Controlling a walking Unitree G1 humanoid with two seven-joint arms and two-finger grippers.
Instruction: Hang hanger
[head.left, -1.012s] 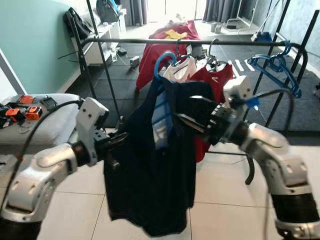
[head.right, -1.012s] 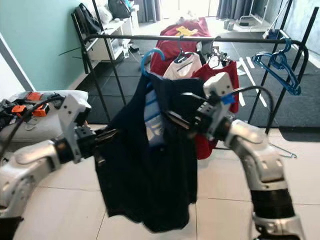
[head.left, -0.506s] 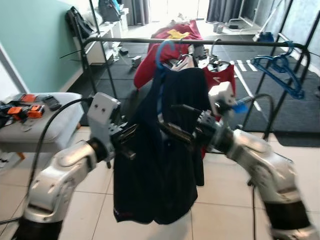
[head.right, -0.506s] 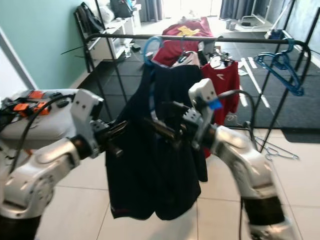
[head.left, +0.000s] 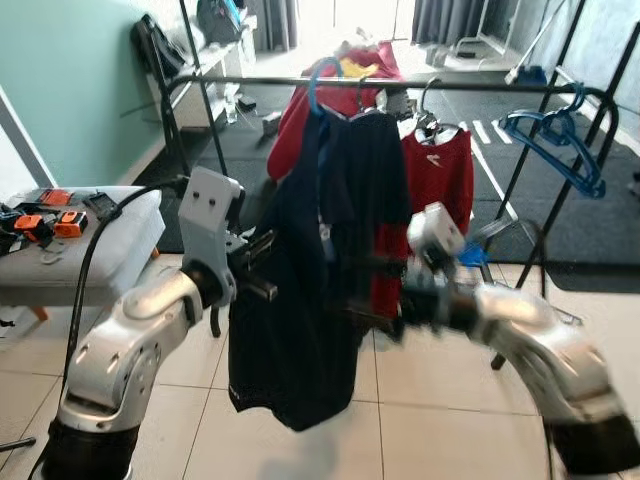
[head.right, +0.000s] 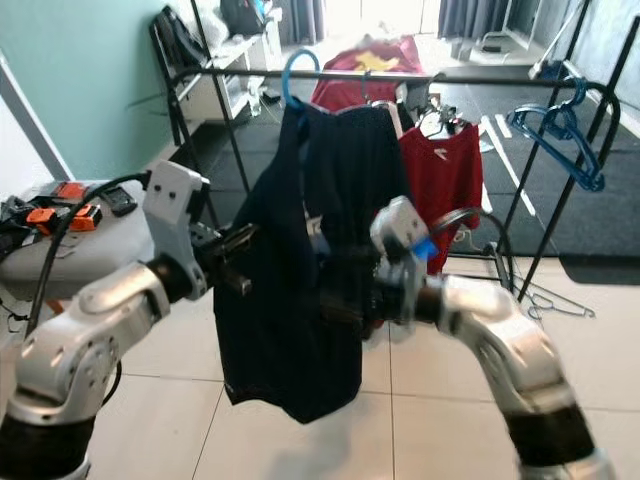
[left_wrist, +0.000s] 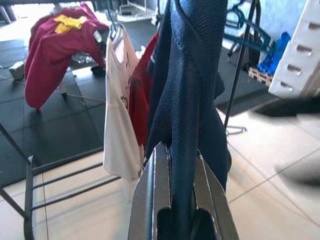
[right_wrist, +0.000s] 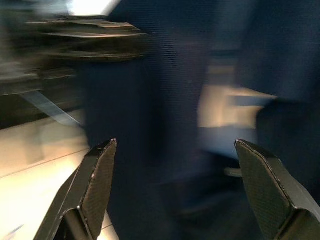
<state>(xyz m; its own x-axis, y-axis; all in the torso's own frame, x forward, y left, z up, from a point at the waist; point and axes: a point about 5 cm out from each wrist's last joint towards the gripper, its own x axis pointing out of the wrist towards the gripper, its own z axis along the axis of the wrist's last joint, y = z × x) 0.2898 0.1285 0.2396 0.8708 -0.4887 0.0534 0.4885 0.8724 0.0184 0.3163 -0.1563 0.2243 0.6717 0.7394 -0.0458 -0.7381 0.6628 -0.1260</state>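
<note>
Head views. The blue hanger (head.left: 318, 78) is still in front of the black rail (head.left: 480, 86), above both claws, carrying the navy garment (head.left: 310, 300). Judged step: hanging is not yet done; getting the hook over the rail comes next. The left claw (head.left: 262, 262) grips the garment's edge; the right claw (head.right: 352, 290), blurred, sits at the cloth's other side. A red shirt (head.left: 438, 185) and spare blue hangers (head.left: 555, 135) hang beyond the right claw.

Left wrist view. The left claw's fingers (left_wrist: 156, 195) are clamped on a navy fold; the next move calls for keeping them shut and bringing the hook to the rail.

Right wrist view. The right claw's fingers (right_wrist: 97, 180) stand wide apart, cloth just ahead.

Room: pale tiled floor (head.left: 450, 440), teal wall (head.left: 70, 90), grey bench (head.left: 60, 255) beside the left claw.
</note>
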